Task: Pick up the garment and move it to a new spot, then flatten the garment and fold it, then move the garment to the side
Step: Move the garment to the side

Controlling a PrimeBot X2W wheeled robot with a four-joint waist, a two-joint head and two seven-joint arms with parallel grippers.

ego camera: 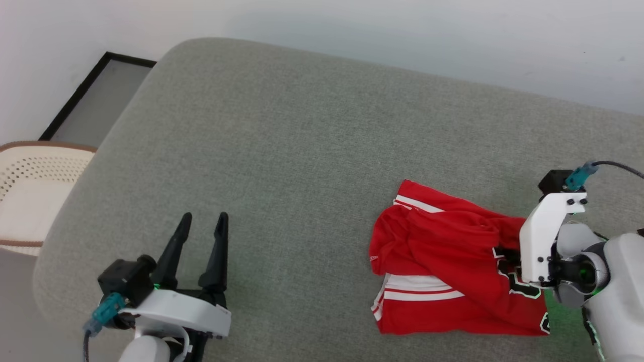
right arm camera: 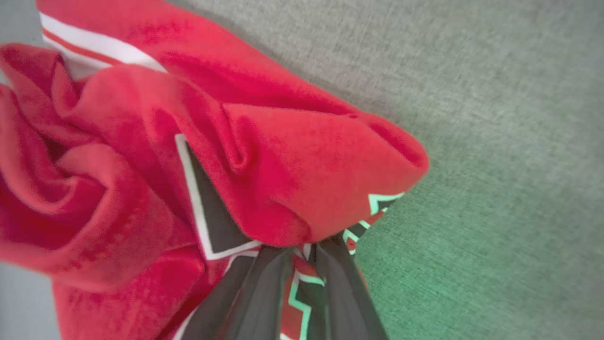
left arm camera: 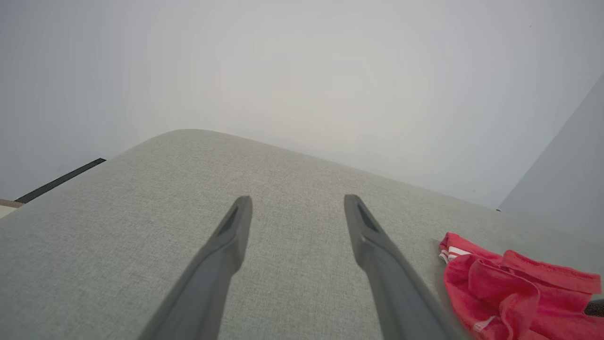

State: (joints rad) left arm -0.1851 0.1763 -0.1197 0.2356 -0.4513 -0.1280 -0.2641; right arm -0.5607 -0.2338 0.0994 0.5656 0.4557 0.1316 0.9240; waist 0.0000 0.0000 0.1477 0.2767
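The garment (ego camera: 443,261), bright red with white striped bands and a black-and-white print, lies crumpled at the right of the grey cushion (ego camera: 302,151). My right gripper (ego camera: 505,254) reaches into its right edge, fingertips buried in the folds. In the right wrist view the two dark fingers (right arm camera: 264,283) stand close together with the garment (right arm camera: 283,165) pinched between them at my right gripper (right arm camera: 302,248). My left gripper (ego camera: 204,218) hovers open over bare cushion at the lower left, well apart from the cloth. The left wrist view shows my left gripper (left arm camera: 297,203) spread wide, the garment (left arm camera: 514,293) at its lower right.
A cream perforated basket (ego camera: 30,191) sits off the cushion's left edge, beside a black-framed panel (ego camera: 95,95) on the floor. A pale wall (ego camera: 402,30) runs behind the cushion. Bare grey fabric spans the cushion's middle and left.
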